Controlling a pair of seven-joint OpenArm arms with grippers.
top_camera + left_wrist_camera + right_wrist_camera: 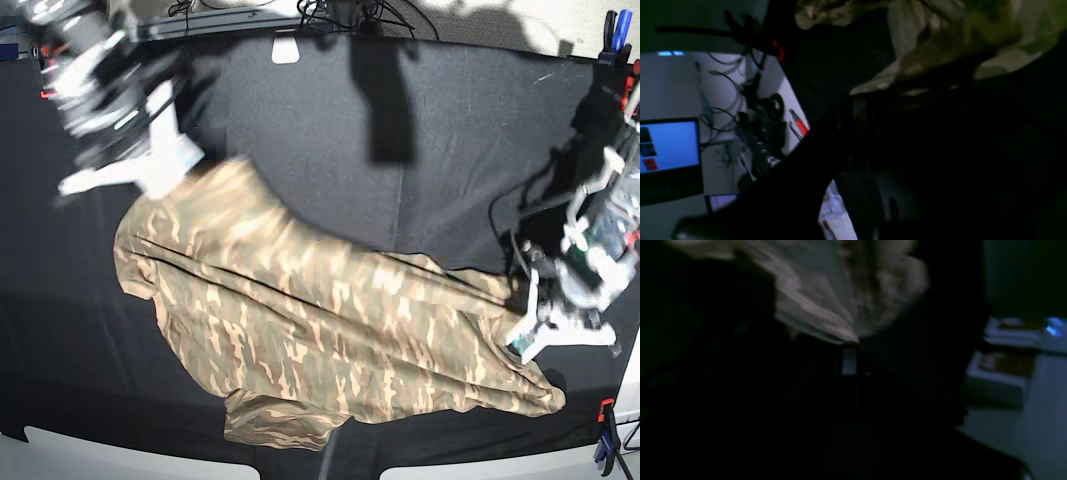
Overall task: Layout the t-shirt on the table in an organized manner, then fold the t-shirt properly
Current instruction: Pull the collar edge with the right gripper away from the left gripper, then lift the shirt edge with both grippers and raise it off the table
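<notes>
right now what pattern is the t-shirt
Camouflage in tan, brown, olive and cream; the t-shirt shows best in the base view.

Tan-brown-cream camouflage t-shirt (330, 340) on a black table (450, 150).

Legible text: none | monitor (669, 146): blue screen, content blurred, unreadable | t-shirt (330, 330): camouflage only, no print readable

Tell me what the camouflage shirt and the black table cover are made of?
The tan, brown and cream camouflage t-shirt looks like soft, thin woven or knit fabric, matte: it creases and bunches into folds. The wide black cloth-covered table looks like matte fabric too, lying flat with faint wrinkles; the exact fibre can't be told.
</notes>
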